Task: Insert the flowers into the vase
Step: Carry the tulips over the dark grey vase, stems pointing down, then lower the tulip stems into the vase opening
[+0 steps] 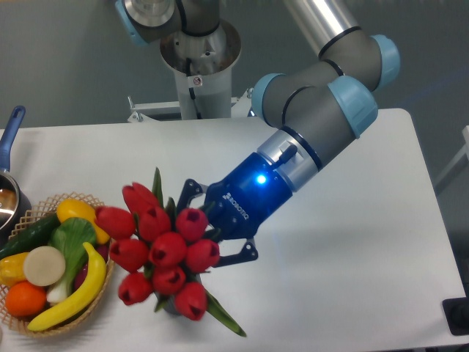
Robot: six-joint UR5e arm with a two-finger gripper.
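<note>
Red tulip heads crowd the lower middle of the view: the flowers [163,249] hang in the air above the counter [352,242], their buds spread wide and pointing toward the camera, with a long green leaf trailing down to the right. The tool [201,220] sits just behind the bunch, its dark fingers pinching the stems, though the grip point itself is hidden by the blooms. The vase [173,306] is almost wholly covered by the bunch; only a sliver of dark grey seems to show beneath the lowest buds, so I cannot tell whether the stem ends are over its hole.

The stems appear to hang roughly upright. To do this step well, the bunch likely needs centring over the opening, then lowering slowly. The wicker basket [102,220] of fruit stands just beside the leftmost buds; sweeping left could brush it.
</note>
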